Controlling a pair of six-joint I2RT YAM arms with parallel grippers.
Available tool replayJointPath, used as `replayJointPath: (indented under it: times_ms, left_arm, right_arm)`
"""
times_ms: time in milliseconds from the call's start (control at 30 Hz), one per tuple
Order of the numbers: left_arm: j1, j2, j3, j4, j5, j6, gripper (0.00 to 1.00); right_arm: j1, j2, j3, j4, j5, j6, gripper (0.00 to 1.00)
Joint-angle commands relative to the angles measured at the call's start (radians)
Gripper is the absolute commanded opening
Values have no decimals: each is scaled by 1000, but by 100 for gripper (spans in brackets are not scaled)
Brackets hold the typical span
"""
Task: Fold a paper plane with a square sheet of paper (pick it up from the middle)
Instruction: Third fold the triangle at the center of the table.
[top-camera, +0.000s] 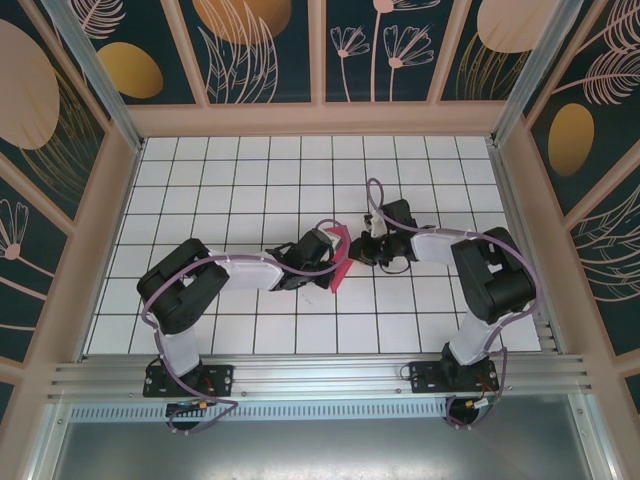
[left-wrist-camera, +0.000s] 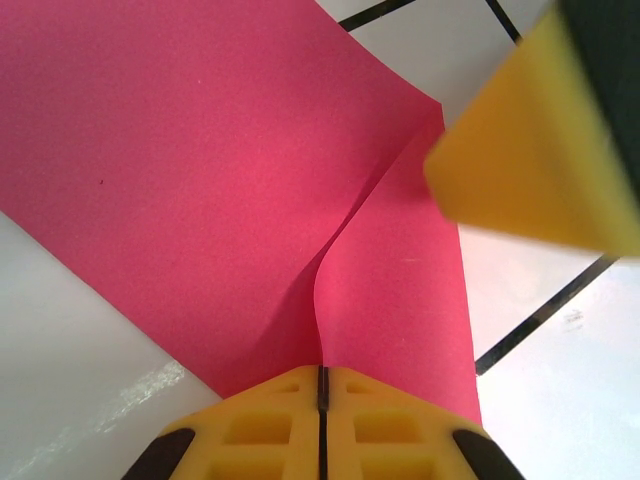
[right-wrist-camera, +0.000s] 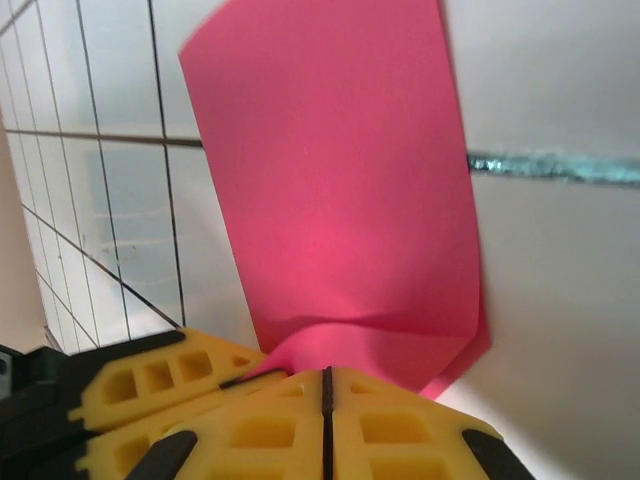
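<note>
Where the two arms meet over the middle of the white gridded desk (top-camera: 230, 190), the square sheet of paper (top-camera: 338, 262) stands between them, magenta-pink and raised on edge at a tilt rather than lying flat. The left tool (top-camera: 322, 262) reaches it from the left and the right tool (top-camera: 362, 250) from the right, their tips just beside one another at the sheet. Whether the sheet's lowest corner touches the desk cannot be told.

Left wrist view: the left tool (left-wrist-camera: 322, 372) has its yellow fingers pressed together, with only a thin dark seam between them. The paper (left-wrist-camera: 200, 170) runs out of that seam, so this tool is clamped on the sheet. From the grip a raised fold line curves up across the paper. It divides the sheet into a broad panel on the left and a narrower one on the right. A blurred yellow finger (left-wrist-camera: 535, 150) of the right tool sits at the sheet's upper right edge. Desk surface with black grid lines shows beneath.

Right wrist view: the right tool (right-wrist-camera: 326, 378) likewise has its fingers closed together. The lower edge of the paper (right-wrist-camera: 340, 200) buckles into a shallow wave where it enters them, so this tool too is clamped on the sheet. A yellow finger (right-wrist-camera: 150, 385) of the left tool lies close against the right tool at lower left. Above the grip the sheet rises smooth and uncreased.
</note>
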Motion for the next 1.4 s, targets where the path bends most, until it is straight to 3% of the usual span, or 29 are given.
replayJointPath:
  times_ms: [0, 233, 567, 933, 1367]
  left_arm:
    - [5, 0, -14, -48, -5, 11, 10]
    - [5, -3, -17, -49, -6, 10, 10]
    - [5, -8, -20, -47, -14, 9, 10]
    - [5, -3, -13, -50, -13, 15, 10]
    - [5, -7, -13, -50, -17, 19, 10]
  right_arm:
    - [21, 48, -19, 33, 16, 26, 10]
    - [26, 49, -12, -17, 69, 7, 8]
    - [64, -73, -68, 55, -18, 78, 9]
    - [80, 40, -114, 128, 23, 107, 9]
    - [100, -111, -160, 155, -26, 150, 10]
